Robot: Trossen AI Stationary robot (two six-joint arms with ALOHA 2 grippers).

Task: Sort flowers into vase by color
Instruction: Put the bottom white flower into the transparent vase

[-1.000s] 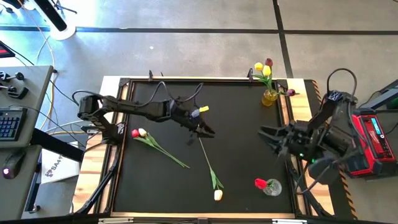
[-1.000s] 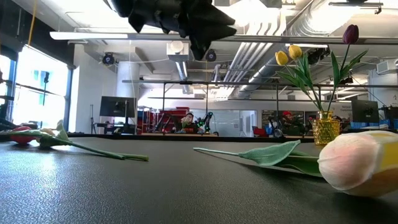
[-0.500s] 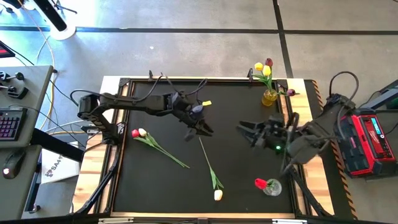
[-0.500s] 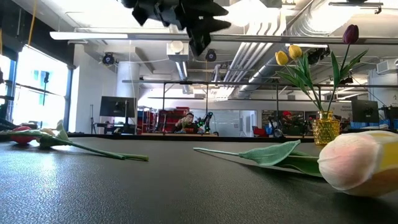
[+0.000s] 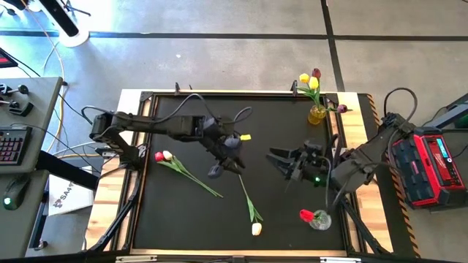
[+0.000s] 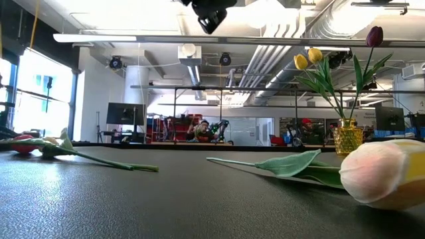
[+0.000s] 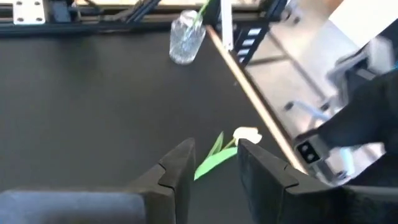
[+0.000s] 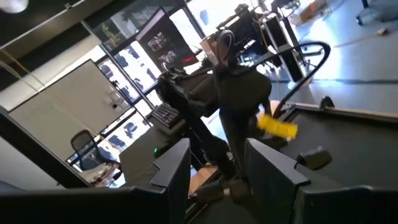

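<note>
At the high view's upper right we see a yellow vase (image 5: 316, 114) holding yellow and maroon tulips (image 5: 310, 79); lower right, a clear vase (image 5: 319, 220) holds a red tulip (image 5: 306, 215). Loose tulips (image 5: 248, 201) lie mid-mat. Both the left gripper (image 5: 225, 167) and the right gripper (image 5: 277, 161) are parted and empty. The low view cuts the left gripper off.

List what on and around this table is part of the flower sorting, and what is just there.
Job: cream tulip; red and white tulips; yellow vase with yellow and maroon tulips; clear vase with a red tulip; left hand; right hand.

Just there: keyboard; red unit; cables.
</note>
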